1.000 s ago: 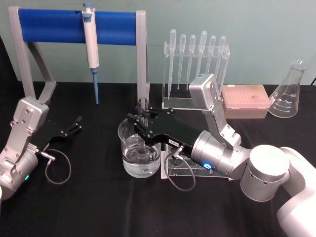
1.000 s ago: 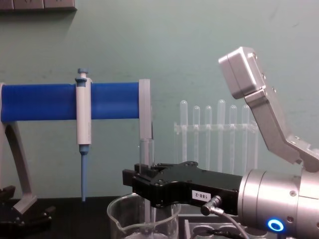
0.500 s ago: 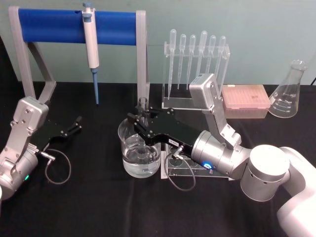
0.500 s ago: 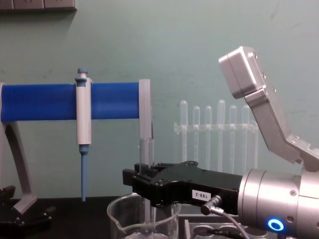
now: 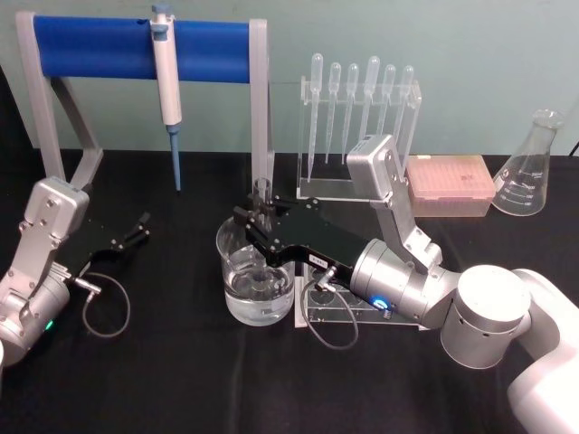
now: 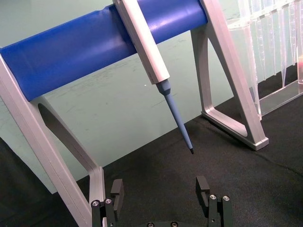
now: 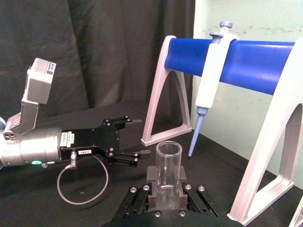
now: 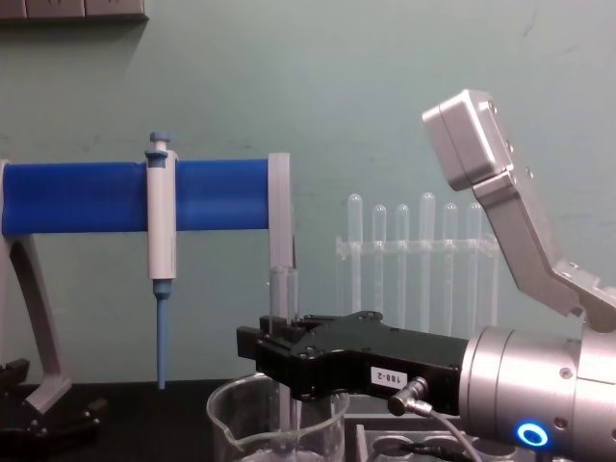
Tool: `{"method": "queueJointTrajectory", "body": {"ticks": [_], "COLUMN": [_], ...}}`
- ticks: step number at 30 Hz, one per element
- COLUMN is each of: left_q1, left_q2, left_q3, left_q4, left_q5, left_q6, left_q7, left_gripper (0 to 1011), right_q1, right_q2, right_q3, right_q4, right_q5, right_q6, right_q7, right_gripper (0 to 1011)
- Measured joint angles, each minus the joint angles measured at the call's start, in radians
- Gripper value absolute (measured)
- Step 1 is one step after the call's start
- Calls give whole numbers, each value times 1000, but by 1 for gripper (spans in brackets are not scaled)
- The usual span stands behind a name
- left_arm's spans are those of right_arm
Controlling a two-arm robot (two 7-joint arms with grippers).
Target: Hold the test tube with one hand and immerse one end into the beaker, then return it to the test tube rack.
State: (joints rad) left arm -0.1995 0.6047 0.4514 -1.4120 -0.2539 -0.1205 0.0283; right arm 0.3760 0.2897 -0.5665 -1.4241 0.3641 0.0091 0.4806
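Note:
My right gripper (image 5: pixel 256 226) is shut on the clear test tube (image 5: pixel 262 192), holding it upright over the beaker (image 5: pixel 256 287). The tube's lower end reaches down inside the beaker, which holds clear liquid. From the chest, the tube (image 8: pixel 281 294) rises above the black fingers, and the beaker (image 8: pixel 274 428) rim sits right below them. The right wrist view shows the open rim of the tube (image 7: pixel 169 168) clamped between the pads. My left gripper (image 5: pixel 140 227) rests open at the left of the table, empty, with its fingers (image 6: pixel 117 194) apart.
A blue-barred stand (image 5: pixel 140 47) at the back holds a white-and-blue pipettor (image 5: pixel 166 77). A clear rack of pipettes (image 5: pixel 360 117), a pink tip box (image 5: pixel 450 184) and a conical flask (image 5: pixel 530 167) stand at the back right. A clear holed rack (image 5: pixel 336 307) lies under my right wrist.

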Motion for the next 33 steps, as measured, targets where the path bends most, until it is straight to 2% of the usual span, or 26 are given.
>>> {"method": "queueJointTrajectory", "body": {"ticks": [33], "left_q1": [0], "left_q2": [0], "left_q3": [0], "left_q4": [0], "left_q5": [0], "left_q6": [0], "left_q7": [0], "left_gripper": [1000], "right_q1": [0], "right_q2": [0], "right_q3": [0], "right_q4": [0], "right_q5": [0], "right_q6": [0], "right_q7": [0], "right_gripper": [241]}}
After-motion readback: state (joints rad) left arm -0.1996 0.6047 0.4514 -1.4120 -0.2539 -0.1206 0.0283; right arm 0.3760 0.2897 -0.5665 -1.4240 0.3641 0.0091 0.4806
